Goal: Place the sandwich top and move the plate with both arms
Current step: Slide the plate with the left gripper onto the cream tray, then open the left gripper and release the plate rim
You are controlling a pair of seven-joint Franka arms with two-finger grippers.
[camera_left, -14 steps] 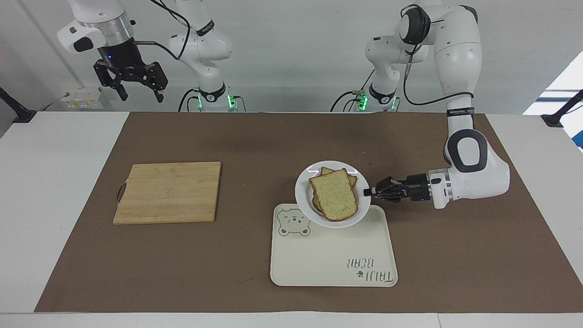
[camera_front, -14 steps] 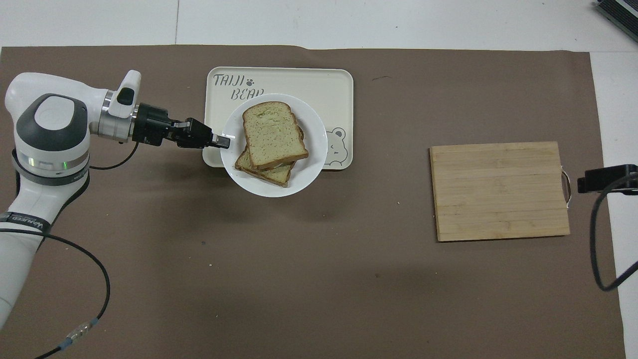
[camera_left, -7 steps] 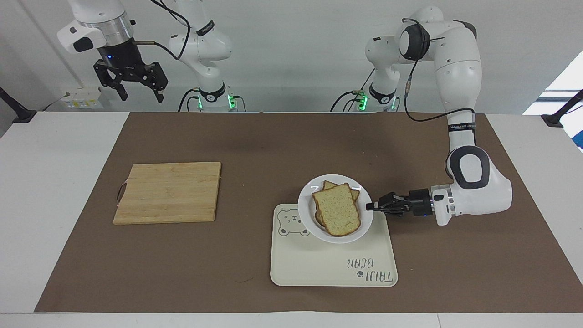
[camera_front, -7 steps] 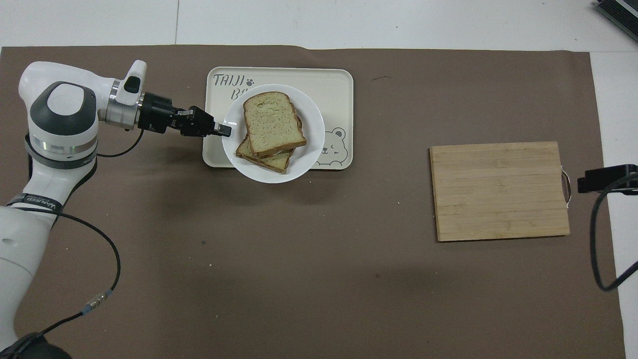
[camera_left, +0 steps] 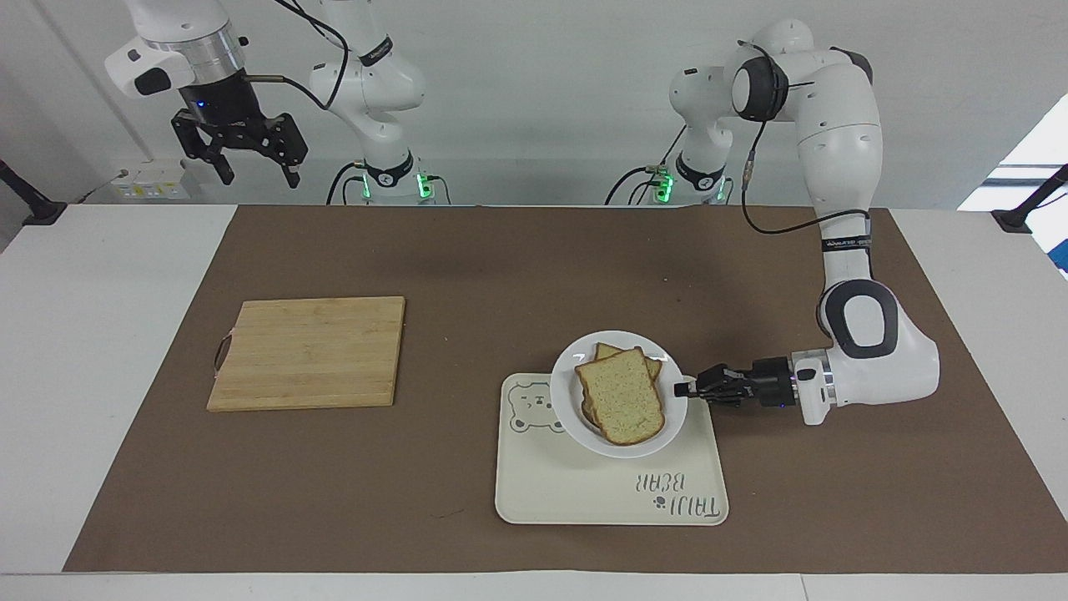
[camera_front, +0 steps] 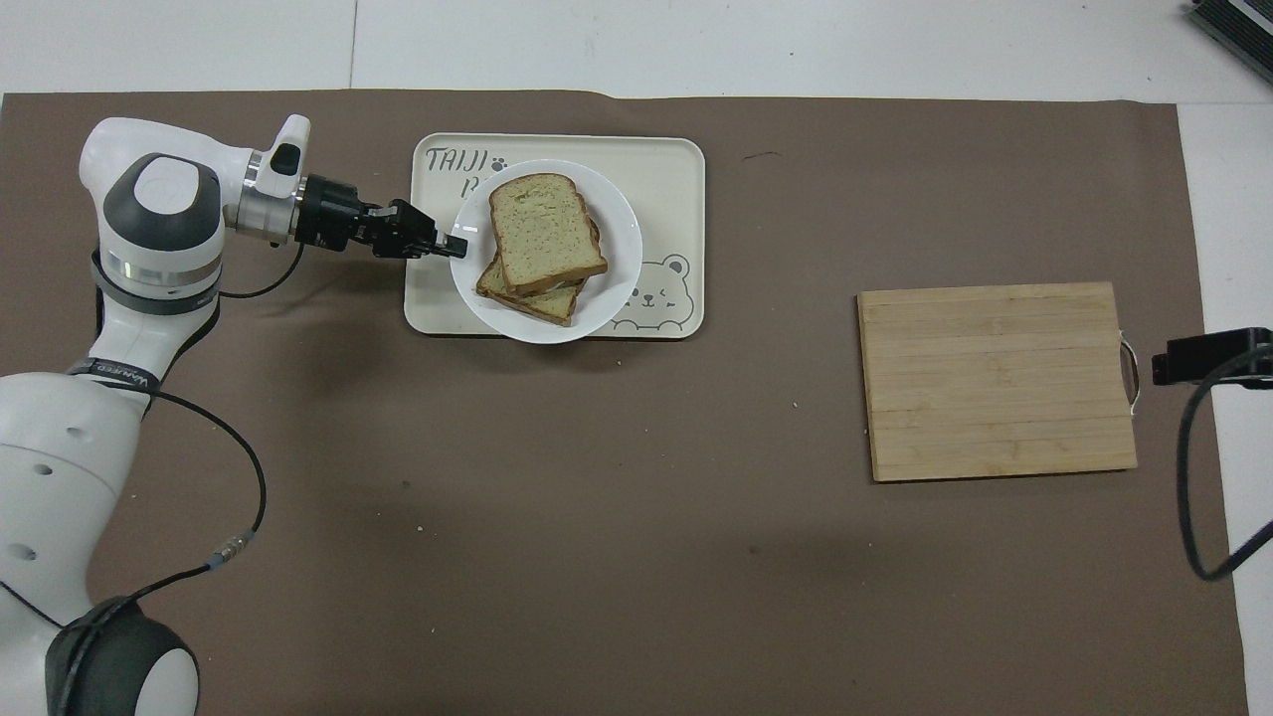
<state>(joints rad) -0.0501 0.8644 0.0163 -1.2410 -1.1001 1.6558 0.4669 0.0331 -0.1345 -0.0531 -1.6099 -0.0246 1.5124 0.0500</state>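
Note:
The sandwich top (camera_left: 622, 396) (camera_front: 544, 232), a tan speckled slice, lies on a lower slice on the small round white plate (camera_left: 570, 416) (camera_front: 622, 259). My left gripper (camera_left: 684, 389) (camera_front: 456, 245) is shut on the plate's rim at the left arm's end and holds the plate over the cream bear tray (camera_left: 584, 492) (camera_front: 666, 164). Whether the plate touches the tray I cannot tell. My right gripper (camera_left: 254, 171) is open and empty, raised high above the table's edge at the right arm's end; its arm waits.
A bamboo cutting board (camera_left: 310, 352) (camera_front: 998, 378) lies on the brown mat toward the right arm's end. The right arm's black part (camera_front: 1208, 355) and cable show beside the board in the overhead view.
My left gripper has carried the plate with the sandwich away from the robots and lower, further over the tray. The right arm has not moved.

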